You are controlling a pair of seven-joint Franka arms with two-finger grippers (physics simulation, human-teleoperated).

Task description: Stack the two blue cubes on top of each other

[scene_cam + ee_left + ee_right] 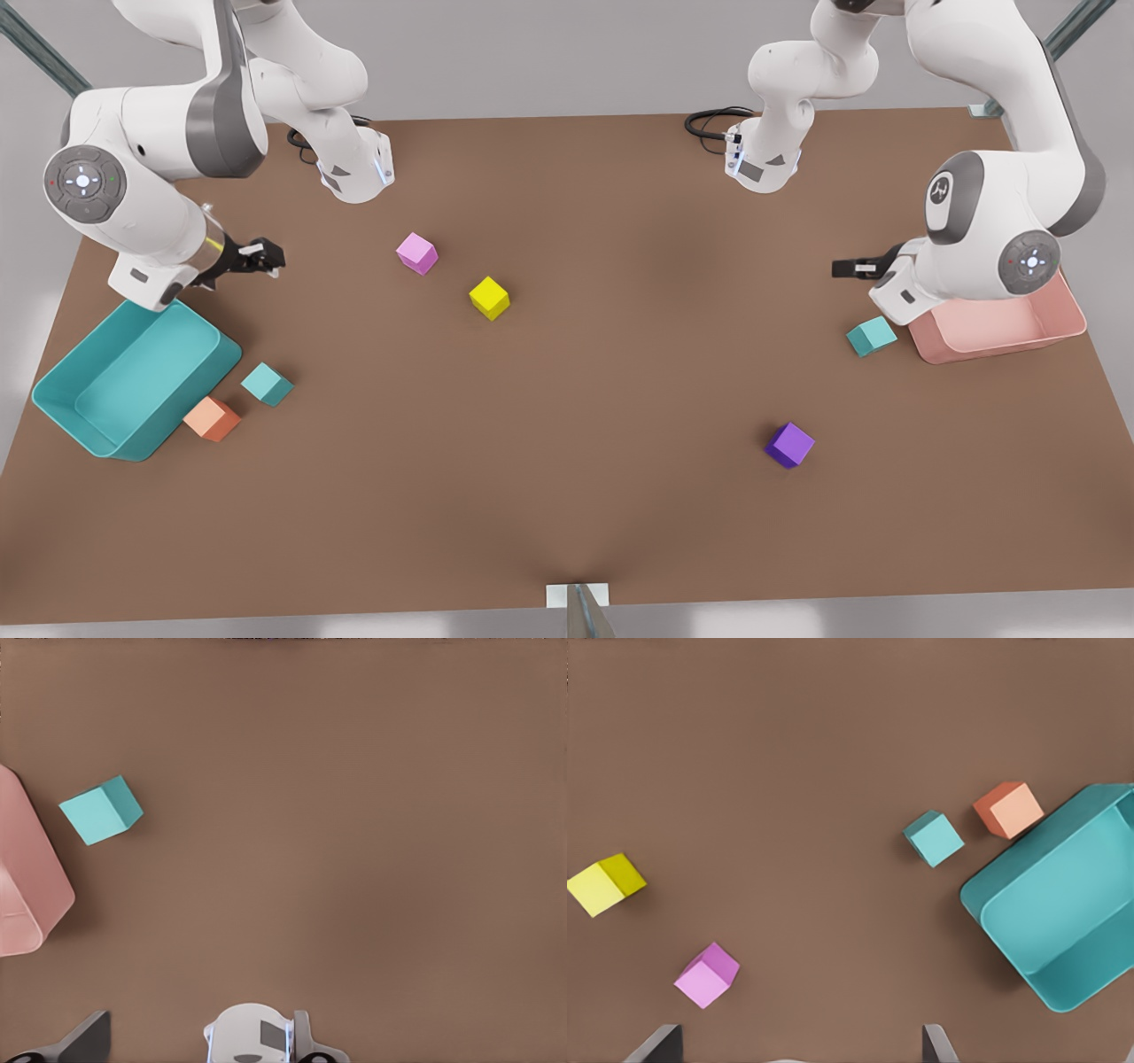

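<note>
I am holding my left gripper (842, 268) above the table (620, 496) at the front view's right, just beside the pink bin (1054, 332); whether its fingers are spread or pressed together I cannot tell; one blue cube (872, 336) is lying on the table just beside that bin, near this gripper and apart from it. I am keeping my right gripper (266, 257) at the front view's left, above the table just beside the teal bin (62, 399); its fingers (660, 1045) are standing spread and pinching nothing. The other blue cube (267, 384) is sitting near the teal bin, just beside the orange cube (212, 418), well apart from its twin; the pink cube (417, 253), yellow cube (489, 298) and purple cube (789, 445) are lying scattered between.
</note>
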